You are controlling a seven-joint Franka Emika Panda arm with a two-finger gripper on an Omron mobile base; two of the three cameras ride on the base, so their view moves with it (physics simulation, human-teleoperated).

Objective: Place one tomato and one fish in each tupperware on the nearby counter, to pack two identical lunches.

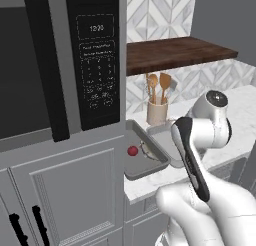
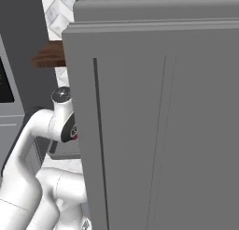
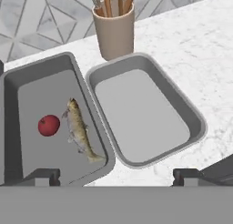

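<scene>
In the hand view two grey tupperware trays lie side by side on the white marble counter [image 3: 191, 50]. The left tupperware [image 3: 36, 91] holds a red tomato [image 3: 49, 125] and a slim silvery fish [image 3: 81, 135] lying beside it. Nothing lies in the right tupperware [image 3: 141, 114]. My gripper [image 3: 116, 176] hovers above the near rims of both trays, open wide, with nothing between its fingertips [image 3: 43, 176]. From the left base view the tomato [image 1: 132, 151] shows in the left tupperware [image 1: 145, 165], and my arm [image 1: 200, 140] covers most of the other tray.
A tan utensil cup [image 3: 114, 29] with wooden spoons stands just behind the trays against the tiled wall. A dark wooden shelf [image 1: 175, 52] hangs above them. A tall oven column [image 1: 95, 55] rises left of the counter. A grey cabinet panel [image 2: 154, 131] blocks the right base view.
</scene>
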